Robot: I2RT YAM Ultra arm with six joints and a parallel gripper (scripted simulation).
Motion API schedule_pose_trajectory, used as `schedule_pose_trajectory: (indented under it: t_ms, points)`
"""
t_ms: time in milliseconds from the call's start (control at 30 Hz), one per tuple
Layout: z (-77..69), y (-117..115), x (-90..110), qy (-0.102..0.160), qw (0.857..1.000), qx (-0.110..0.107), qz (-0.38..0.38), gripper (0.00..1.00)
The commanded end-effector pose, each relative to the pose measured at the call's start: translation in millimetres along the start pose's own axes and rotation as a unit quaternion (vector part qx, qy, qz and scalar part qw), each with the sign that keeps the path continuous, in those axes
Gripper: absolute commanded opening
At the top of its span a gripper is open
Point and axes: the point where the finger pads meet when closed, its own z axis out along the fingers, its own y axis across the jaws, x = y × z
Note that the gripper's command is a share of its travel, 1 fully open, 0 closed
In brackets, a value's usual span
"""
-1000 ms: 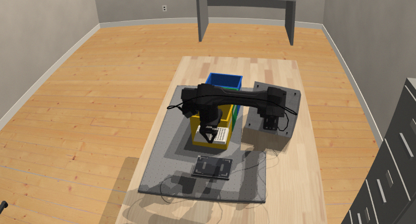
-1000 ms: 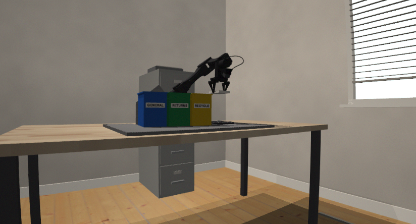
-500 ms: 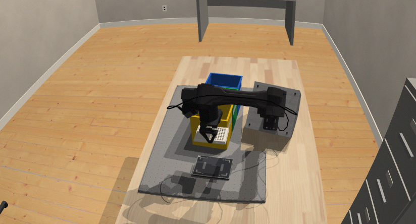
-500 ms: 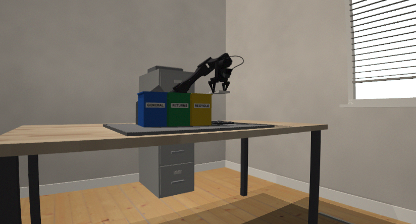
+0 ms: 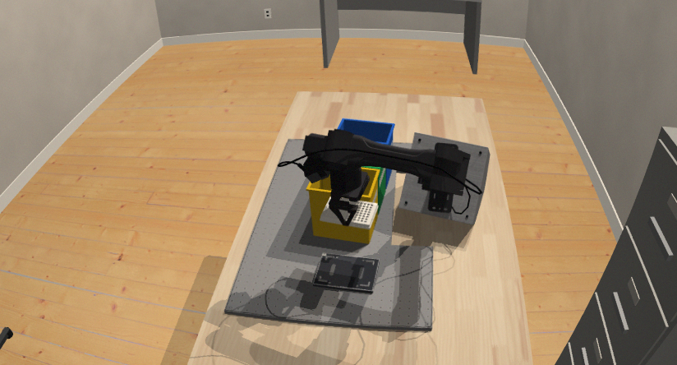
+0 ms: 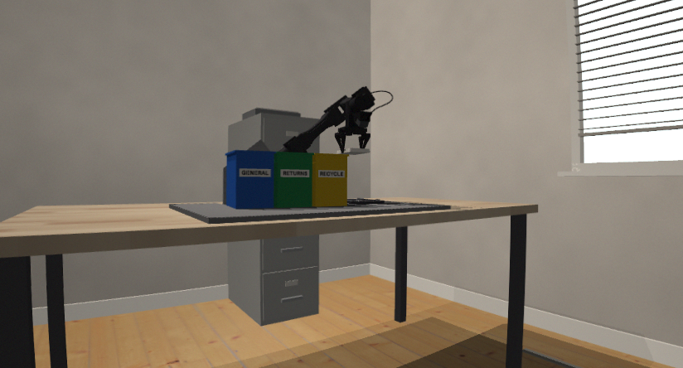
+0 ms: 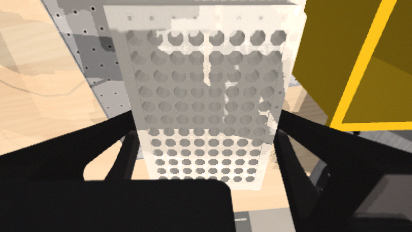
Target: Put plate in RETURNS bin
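My gripper [image 5: 349,214] is shut on the white 96-well plate [image 5: 362,214] and holds it in the air, level, just in front of the near edge of the yellow RECYCLE bin. In the wrist view the plate [image 7: 206,95] sits between my two black fingers, with the yellow bin [image 7: 360,60] at the right. In the side view my gripper [image 6: 352,141] holds the plate [image 6: 357,151] beside the yellow bin [image 6: 329,180], at about rim height. The green RETURNS bin [image 6: 293,180] stands in the middle of the row, mostly hidden behind my arm in the overhead view. The black plate nest N1 [image 5: 346,272] lies empty on the grey mat.
The blue GENERAL bin [image 6: 250,179] [image 5: 366,130] stands at the far end of the row. All three bins stand upright, side by side. The arm's grey base block [image 5: 441,177] is to the right of the bins. A grey filing cabinet [image 6: 272,250] stands behind the table.
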Motion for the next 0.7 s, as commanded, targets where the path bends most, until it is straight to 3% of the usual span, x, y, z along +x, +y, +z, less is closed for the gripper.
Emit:
schedule_pose_trajectory:
  t_ms: [0,667]
  points:
    - [-4.1,-14.3,4.6,0.008,1.0,-0.003,-0.003,0.0]
    - [-10.5,-57.9,21.2,0.002,1.0,-0.001,-0.016,0.0]
